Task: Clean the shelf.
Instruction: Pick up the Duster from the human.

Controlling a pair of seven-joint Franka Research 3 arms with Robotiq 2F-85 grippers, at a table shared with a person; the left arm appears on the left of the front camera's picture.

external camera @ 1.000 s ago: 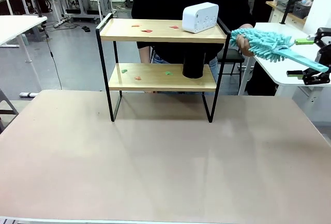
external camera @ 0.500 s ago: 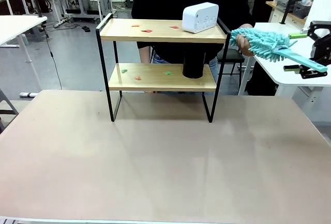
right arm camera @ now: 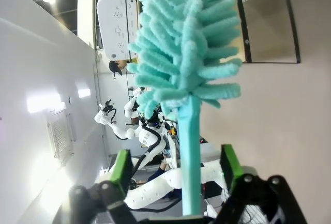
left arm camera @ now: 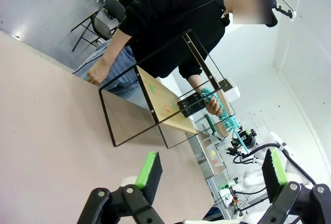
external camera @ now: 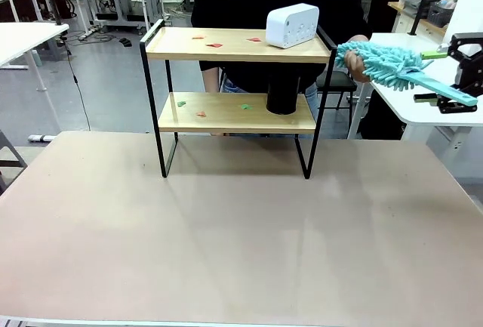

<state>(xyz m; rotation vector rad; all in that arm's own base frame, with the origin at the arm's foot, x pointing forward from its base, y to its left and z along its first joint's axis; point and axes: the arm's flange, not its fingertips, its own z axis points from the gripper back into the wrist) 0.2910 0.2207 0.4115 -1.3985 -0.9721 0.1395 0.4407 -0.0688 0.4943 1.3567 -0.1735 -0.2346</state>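
The shelf (external camera: 234,78) stands at the table's far side, with small red and green scraps on both wooden boards; it also appears sideways in the left wrist view (left arm camera: 165,105). A person's hand (external camera: 353,63) holds a teal fluffy duster (external camera: 385,63) by its head, to the right of the shelf. The duster's flat handle (right arm camera: 189,151) runs between the fingers of my right gripper (external camera: 432,76), whose green pads (right arm camera: 122,168) stand apart from it on both sides, so it is open. My left gripper (left arm camera: 211,168) is open over the table with nothing between its fingers.
A white box (external camera: 292,25) sits on the top board's right end. A black cylinder (external camera: 282,94) stands on the lower board. The person stands behind the shelf. A white side table (external camera: 423,108) lies under my right gripper. The brown table (external camera: 241,244) is bare in front.
My right gripper has moved up and slightly left, further along the duster's handle. The person's hand, the duster's head and the shelf have stayed put.
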